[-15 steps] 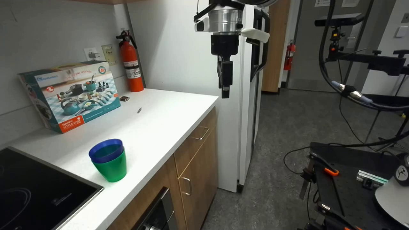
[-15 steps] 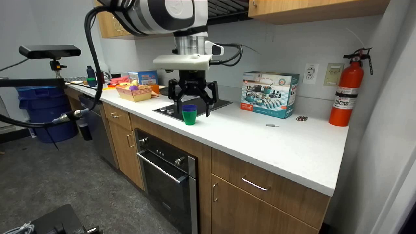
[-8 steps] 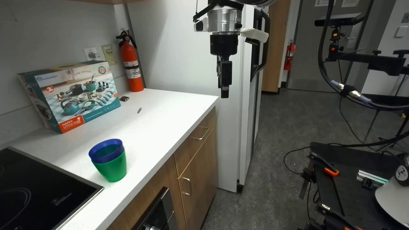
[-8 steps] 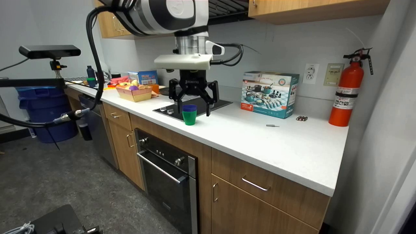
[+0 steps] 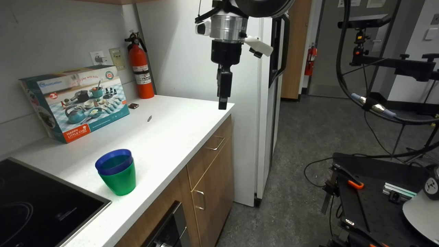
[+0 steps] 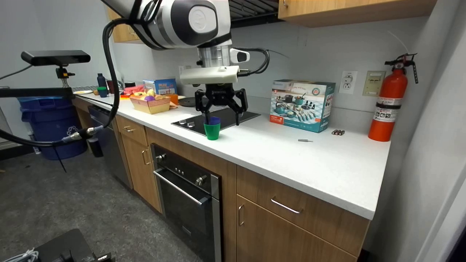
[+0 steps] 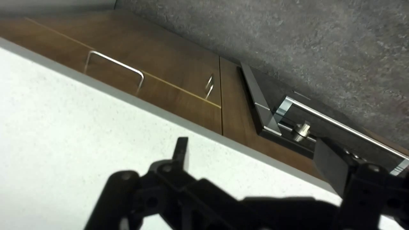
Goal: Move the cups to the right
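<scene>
A blue cup (image 5: 116, 170) is nested in a green cup (image 5: 120, 182). The pair stands upright on the white counter (image 5: 164, 137), by the cooktop's corner. The blue cup (image 6: 215, 120) and green cup (image 6: 212, 132) also show in an exterior view. My gripper (image 6: 222, 123) is open and empty, raised above counter height. One finger overlaps the blue cup there, but the gripper is apart from the cups. It is seen edge-on in an exterior view (image 5: 222, 104), well right of the cups. In the wrist view my open gripper (image 7: 252, 143) is over the counter's front edge; no cup shows.
A black cooktop (image 5: 44, 206) adjoins the cups. A toy box (image 6: 300, 105) stands against the wall. A fire extinguisher (image 6: 387, 105), small dark cylinders (image 6: 338, 133) and a thin grey tool (image 6: 305, 140) are farther right. A basket of toy food (image 6: 150, 104) is beyond the cooktop.
In an exterior view my arm and gripper have moved left and slightly down, with the wrist tilted a little. The gripper stays open. The cups have not moved.
</scene>
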You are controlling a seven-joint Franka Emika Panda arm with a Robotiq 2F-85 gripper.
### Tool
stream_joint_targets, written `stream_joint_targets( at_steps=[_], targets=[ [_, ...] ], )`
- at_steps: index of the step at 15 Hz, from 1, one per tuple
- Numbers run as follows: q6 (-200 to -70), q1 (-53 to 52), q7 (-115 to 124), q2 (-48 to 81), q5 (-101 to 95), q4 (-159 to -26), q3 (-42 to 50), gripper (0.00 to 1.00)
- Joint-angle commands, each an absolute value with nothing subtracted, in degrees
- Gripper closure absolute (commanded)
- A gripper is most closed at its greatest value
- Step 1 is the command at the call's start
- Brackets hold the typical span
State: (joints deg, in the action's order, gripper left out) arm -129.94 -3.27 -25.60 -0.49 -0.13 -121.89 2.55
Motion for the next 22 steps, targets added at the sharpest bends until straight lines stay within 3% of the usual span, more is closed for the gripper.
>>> stream_joint_targets(
  at_steps=[1, 13, 22],
  targets=[
    [-133.1, -3.73, -24.18, 6.53, 2.35, -115.11, -0.73, 0.0],
    [-131.94, -6.52, -4.16, 27.25, 2.3, -88.0, -5.95, 0.0],
    [-130.62, -9.92, 1.24, 37.11, 0.89, -77.77, -5.64, 0.0]
  ],
)
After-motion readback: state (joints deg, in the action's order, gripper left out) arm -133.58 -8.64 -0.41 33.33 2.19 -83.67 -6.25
